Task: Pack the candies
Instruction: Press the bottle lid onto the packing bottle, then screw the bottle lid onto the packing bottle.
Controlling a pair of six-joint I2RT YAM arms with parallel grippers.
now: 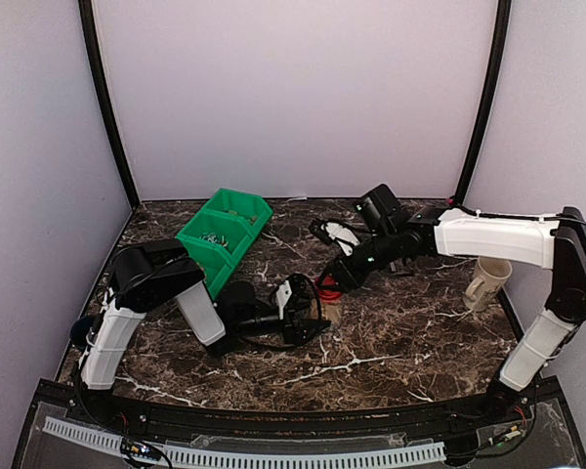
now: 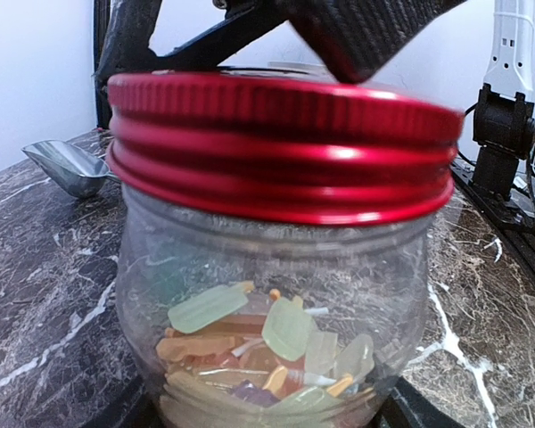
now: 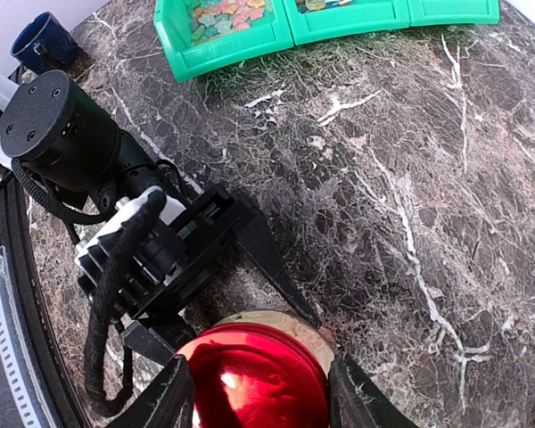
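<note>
A clear glass jar (image 2: 267, 267) stands on the marble table, partly filled with candies (image 2: 285, 330), pale green, orange and tan. My left gripper (image 1: 311, 305) is shut on the jar's body, one finger on each side. A round red lid (image 3: 254, 379) sits on the jar's mouth, slightly tilted in the left wrist view. My right gripper (image 3: 257, 392) comes down from above with a finger (image 3: 165, 401) pressed to each side of the lid. More candies (image 3: 227, 18) lie in the green bin (image 1: 225, 234).
The green bin has three compartments and stands at the back left. A metal scoop (image 2: 67, 165) lies behind the jar. A cream mug (image 1: 488, 281) stands at the right, and a dark blue mug (image 3: 45, 40) near the left arm's base.
</note>
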